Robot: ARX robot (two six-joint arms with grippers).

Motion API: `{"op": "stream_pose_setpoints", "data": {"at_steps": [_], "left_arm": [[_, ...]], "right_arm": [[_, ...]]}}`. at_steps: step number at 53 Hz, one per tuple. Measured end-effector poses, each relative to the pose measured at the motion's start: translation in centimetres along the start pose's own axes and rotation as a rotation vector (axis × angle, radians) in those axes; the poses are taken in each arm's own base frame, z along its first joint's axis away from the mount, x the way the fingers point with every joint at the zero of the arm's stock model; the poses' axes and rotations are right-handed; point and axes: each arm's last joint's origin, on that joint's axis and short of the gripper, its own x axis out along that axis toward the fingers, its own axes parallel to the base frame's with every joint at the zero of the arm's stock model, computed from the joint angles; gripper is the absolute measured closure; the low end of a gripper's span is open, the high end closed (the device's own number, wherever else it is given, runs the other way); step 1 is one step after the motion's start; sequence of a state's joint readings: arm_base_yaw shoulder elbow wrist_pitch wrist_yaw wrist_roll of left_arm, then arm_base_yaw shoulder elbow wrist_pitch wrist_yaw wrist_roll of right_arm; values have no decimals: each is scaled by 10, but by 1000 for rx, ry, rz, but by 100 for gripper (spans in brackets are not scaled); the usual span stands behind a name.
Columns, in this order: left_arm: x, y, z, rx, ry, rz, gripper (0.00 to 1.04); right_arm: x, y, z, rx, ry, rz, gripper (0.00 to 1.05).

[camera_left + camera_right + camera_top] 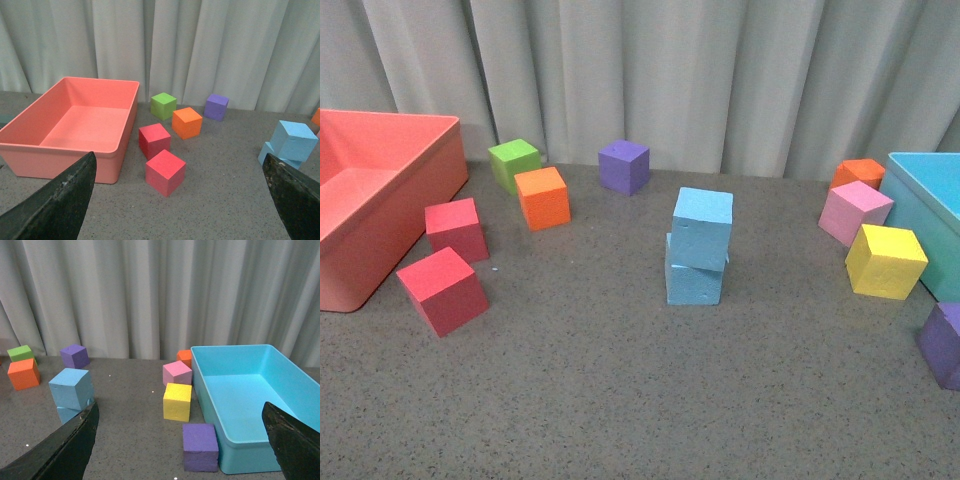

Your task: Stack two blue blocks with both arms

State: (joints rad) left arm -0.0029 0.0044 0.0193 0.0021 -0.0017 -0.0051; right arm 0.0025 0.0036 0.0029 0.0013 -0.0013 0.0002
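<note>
The two blue blocks sit mid-tabletop, one on the other: upper blue block rests on the lower blue block, touching, but twisted a bit and shifted slightly right/far, so edges don't line up; likely just the way it was let go, and it looks stable enough as the stack reads as done. Neither arm shows in the front view. In the wrist views the left hand and right hand each show two dark fingers spread wide w/ nothing between them, both empty and well apart from the stack, which fits a pulled-back pose after placing. The other items look like distractors scattered round the edges: far left a green cube, orange cube just beside it, purple cube far centre, two red cubes near the salmon bin at left. At right, a pink cube, yellow cube, a second orange one behind, and another purple one nearer, all hugging the turquoise bin. Both bins appear to hold nothing. Grey curtain closes the far side. No brands, labels or writing readable anywhere; cubes and bins are plain.
</note>
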Motion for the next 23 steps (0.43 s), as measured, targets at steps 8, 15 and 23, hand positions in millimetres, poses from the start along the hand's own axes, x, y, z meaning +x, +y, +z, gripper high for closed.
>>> {"op": "stream_pose_setpoints", "data": {"at_steps": [8, 15, 23], "left_arm": [[0, 0, 0, 0, 0, 0, 7], [0, 0, 0, 0, 0, 0, 7], [0, 0, 0, 0, 0, 0, 7]], "right_arm": [[0, 0, 0, 0, 0, 0, 10], [0, 0, 0, 0, 0, 0, 10], [0, 0, 0, 0, 0, 0, 10]]}}
